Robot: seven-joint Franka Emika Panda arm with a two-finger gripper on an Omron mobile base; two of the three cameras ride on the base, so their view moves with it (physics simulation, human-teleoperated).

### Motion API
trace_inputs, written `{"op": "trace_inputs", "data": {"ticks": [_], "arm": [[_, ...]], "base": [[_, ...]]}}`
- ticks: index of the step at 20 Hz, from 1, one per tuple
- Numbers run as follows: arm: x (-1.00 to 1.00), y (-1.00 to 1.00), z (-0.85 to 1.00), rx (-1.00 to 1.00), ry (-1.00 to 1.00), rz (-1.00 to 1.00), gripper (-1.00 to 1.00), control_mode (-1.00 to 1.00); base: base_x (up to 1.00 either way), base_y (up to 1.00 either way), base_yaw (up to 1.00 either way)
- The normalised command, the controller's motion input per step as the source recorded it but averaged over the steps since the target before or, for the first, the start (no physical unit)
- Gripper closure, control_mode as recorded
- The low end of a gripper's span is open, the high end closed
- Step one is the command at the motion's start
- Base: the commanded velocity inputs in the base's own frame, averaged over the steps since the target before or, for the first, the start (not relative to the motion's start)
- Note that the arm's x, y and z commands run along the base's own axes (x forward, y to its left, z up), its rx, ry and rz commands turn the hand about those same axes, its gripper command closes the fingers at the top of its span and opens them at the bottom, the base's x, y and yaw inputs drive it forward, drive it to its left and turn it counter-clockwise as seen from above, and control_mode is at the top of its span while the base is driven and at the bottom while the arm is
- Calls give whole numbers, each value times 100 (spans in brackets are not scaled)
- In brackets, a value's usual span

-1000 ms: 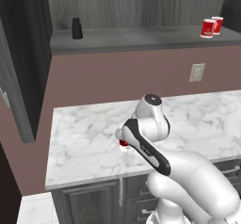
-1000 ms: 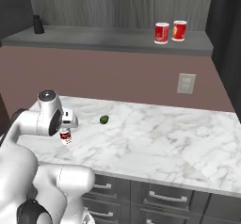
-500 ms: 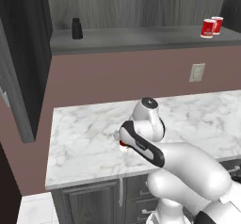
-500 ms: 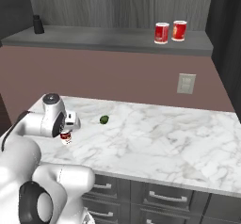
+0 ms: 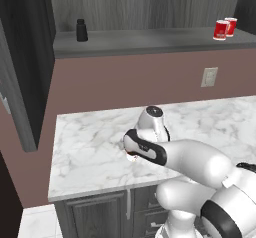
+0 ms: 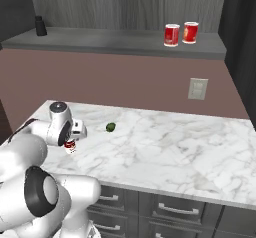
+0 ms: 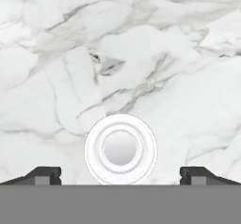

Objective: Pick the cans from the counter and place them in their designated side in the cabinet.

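Observation:
A small dark red can with white bands (image 6: 70, 147) stands on the white marble counter (image 6: 165, 147) near its left end; a sliver of the can (image 5: 131, 156) shows red under the hand. From above, its round silvery top (image 7: 120, 150) lies centred between the two dark fingertips (image 7: 47, 174). My gripper (image 7: 120, 173) points straight down over it, open, with a wide gap on either side of the can. The gripper (image 6: 71, 141) hangs just above the can. Two more red cans (image 5: 220, 29) (image 6: 171, 35) stand on the right end of the cabinet shelf (image 5: 150, 39).
A black bottle (image 5: 81, 30) stands at the shelf's left end. A tiny green ball (image 6: 111, 127) lies on the counter right of the hand. A wall socket (image 6: 198, 88) sits above the counter. A tall dark cabinet door (image 5: 20, 67) juts out at the left.
The hand has shifted slightly left and the forearm has swung out to a more level pose. The can has stayed put and the jaws remain open.

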Motion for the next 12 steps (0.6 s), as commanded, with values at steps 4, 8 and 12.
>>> {"op": "trace_inputs", "data": {"ticks": [4,8,12], "arm": [[22,8,-20,0,2,0,-100,-100],[21,6,-21,0,2,0,-100,-100],[14,3,-19,-1,3,0,100,-100]], "base": [[0,0,0],[0,0,0],[0,0,0]]}}
